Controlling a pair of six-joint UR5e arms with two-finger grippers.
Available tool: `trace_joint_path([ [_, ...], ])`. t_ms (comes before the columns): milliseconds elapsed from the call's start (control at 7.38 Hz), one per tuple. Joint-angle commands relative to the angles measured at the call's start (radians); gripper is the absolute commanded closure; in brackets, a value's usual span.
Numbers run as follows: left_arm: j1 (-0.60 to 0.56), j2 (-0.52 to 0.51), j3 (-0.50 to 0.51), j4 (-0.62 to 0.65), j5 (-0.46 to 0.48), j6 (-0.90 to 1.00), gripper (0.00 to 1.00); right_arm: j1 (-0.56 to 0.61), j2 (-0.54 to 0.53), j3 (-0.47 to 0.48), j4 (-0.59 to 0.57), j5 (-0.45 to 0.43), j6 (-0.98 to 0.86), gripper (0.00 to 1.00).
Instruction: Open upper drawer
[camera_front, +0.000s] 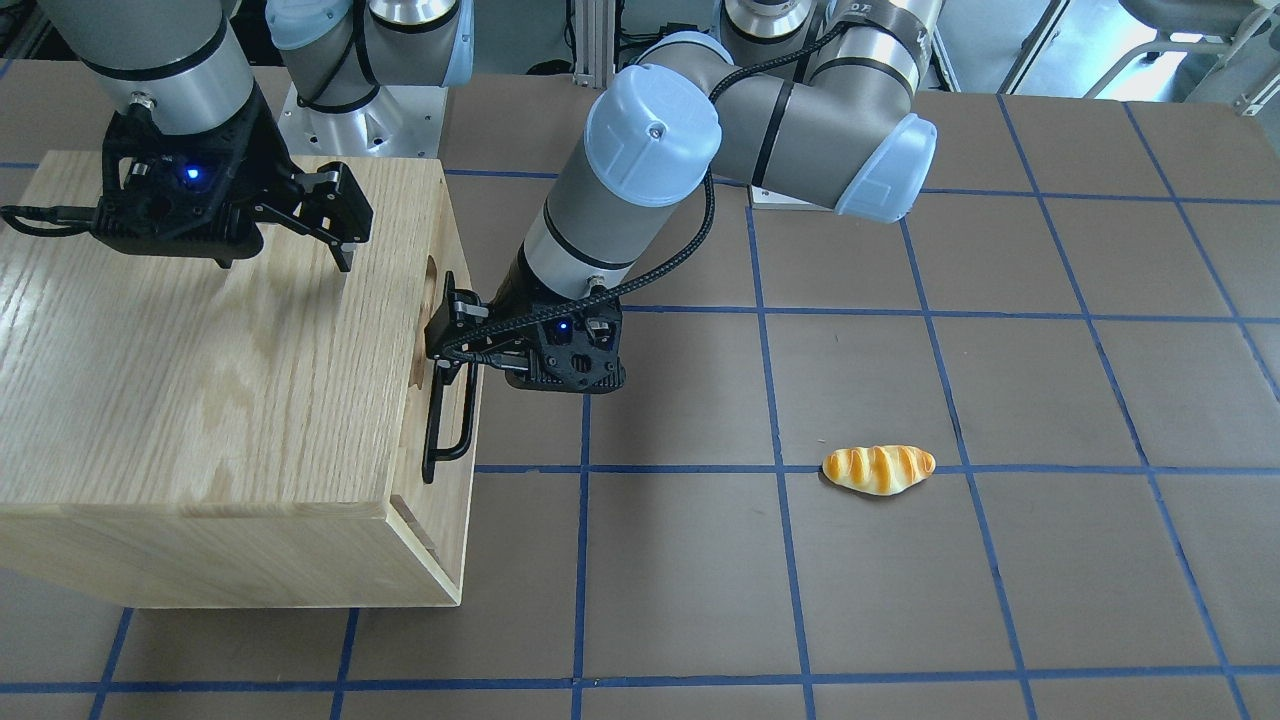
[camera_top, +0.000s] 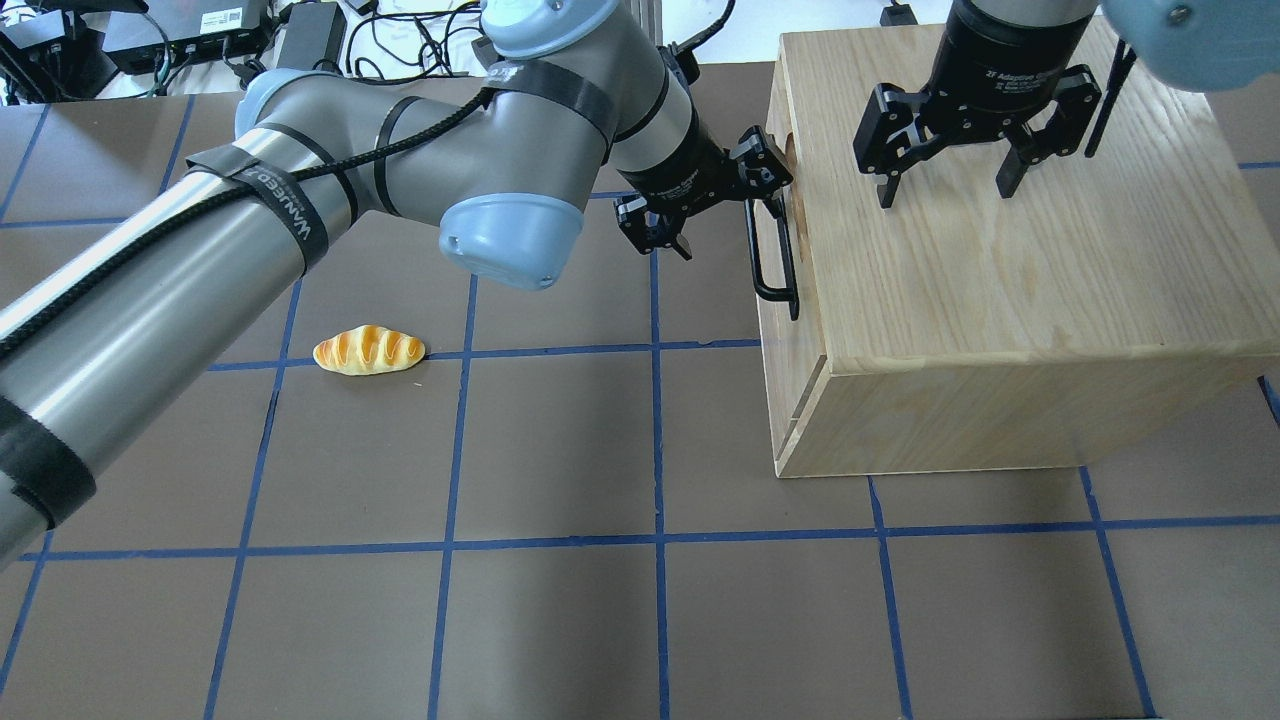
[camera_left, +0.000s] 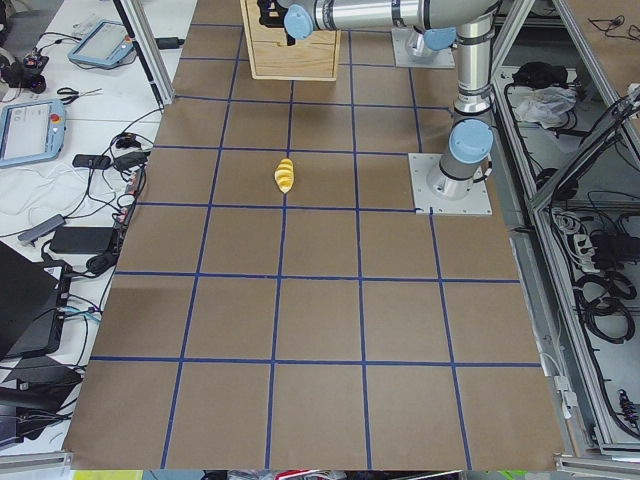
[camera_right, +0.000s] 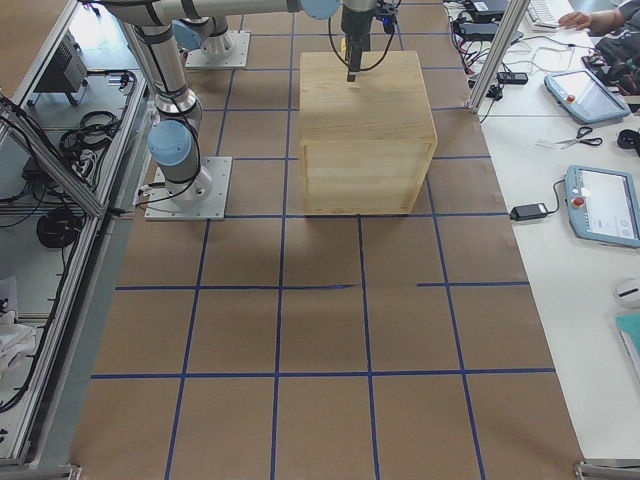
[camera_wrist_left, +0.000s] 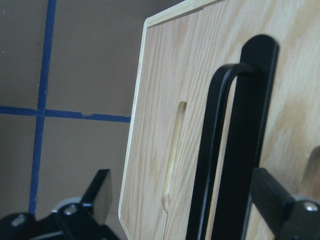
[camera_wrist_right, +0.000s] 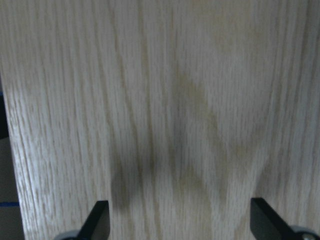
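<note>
The upper drawer's pale-wood front (camera_wrist_left: 295, 75) sits flush in the oak cabinet (camera_top: 1000, 280), so it is shut. Its long black bar handle (camera_top: 760, 260) runs along the cabinet's face that looks toward my left arm, and shows in the front view (camera_front: 468, 410). My left gripper (camera_top: 730, 215) is open at the handle's far end. In the left wrist view the handle (camera_wrist_left: 220, 150) stands between its fingers (camera_wrist_left: 102, 195). My right gripper (camera_top: 945, 195) is open and empty, fingertips just above the cabinet's top.
A toy bread roll (camera_top: 368, 350) lies on the brown mat to the left of the cabinet, apart from both arms. The cabinet stands on the table's right half (camera_right: 365, 110). Blue tape lines grid the mat.
</note>
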Motion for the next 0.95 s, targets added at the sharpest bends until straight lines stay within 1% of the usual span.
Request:
trace_joint_path([
  [0, 0.001, 0.017, -0.014, -0.001, 0.003, 0.021, 0.00, 0.001, 0.000, 0.000, 0.000, 0.000, -0.001, 0.00],
  [407, 0.001, 0.003, -0.017, -0.004, 0.028, 0.035, 0.00, 0.001, 0.000, 0.000, 0.000, 0.000, -0.001, 0.00],
  [542, 0.001, 0.005, -0.017, -0.005, 0.048, 0.047, 0.00, 0.001, 0.000, 0.001, 0.000, 0.000, -0.001, 0.00],
  [678, 0.004, 0.011, -0.022, -0.019, 0.101, 0.103, 0.00, 0.001, 0.000, 0.000, 0.000, 0.000, 0.000, 0.00],
  [814, 0.010, 0.028, -0.048, -0.019, 0.117, 0.125, 0.00, 0.001, 0.000, 0.000, 0.000, 0.000, -0.001, 0.00],
])
